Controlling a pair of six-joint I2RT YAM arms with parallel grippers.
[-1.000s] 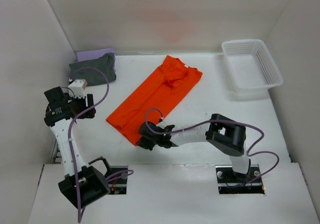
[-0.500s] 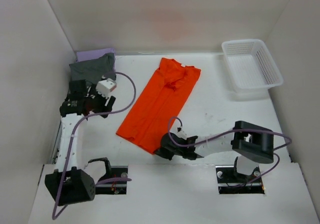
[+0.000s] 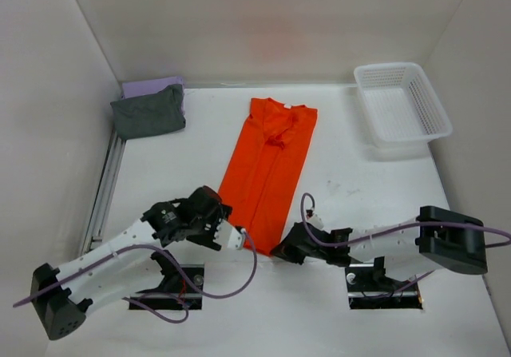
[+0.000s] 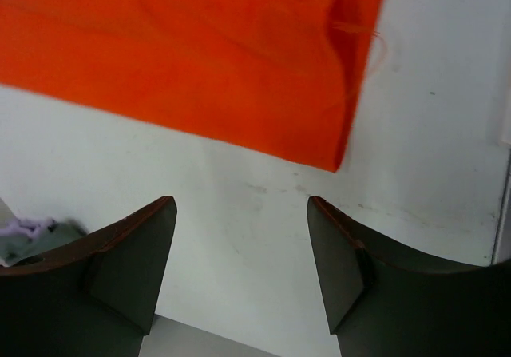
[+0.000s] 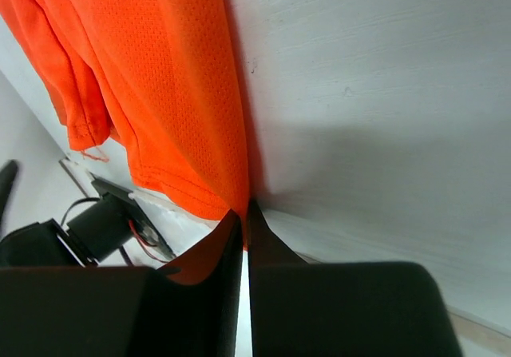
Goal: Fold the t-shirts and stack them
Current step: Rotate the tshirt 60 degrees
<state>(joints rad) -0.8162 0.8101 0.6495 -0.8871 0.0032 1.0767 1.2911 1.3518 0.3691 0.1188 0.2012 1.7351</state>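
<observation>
Right wrist view: orange t-shirt (image 5: pixel 160 77) is pinched at the hem by the right tool (image 5: pixel 243 213), left tool (image 4: pixel 239 207) is spread, nothing gripped.

The orange shirt (image 3: pixel 267 173) lies flat in the middle of the table (image 3: pixel 359 173), folded lengthwise into a long narrow strip. Its collar is at the far end and its hem at the near edge, and the whole length leans slightly to the left as it comes nearer. The sleeves are tucked in near the collar, where the cloth bunches a little. Up close the fabric (image 5: pixel 160 77) shows a fine mesh weave, and its near right hem corner is pinched in the right gripper (image 5: pixel 242 213). In the far left corner the grey shirt (image 3: pixel 148 113) sits folded into a loose bundle on top of the lavender shirt (image 3: pixel 152 85), which shows only as a strip behind it.
</observation>
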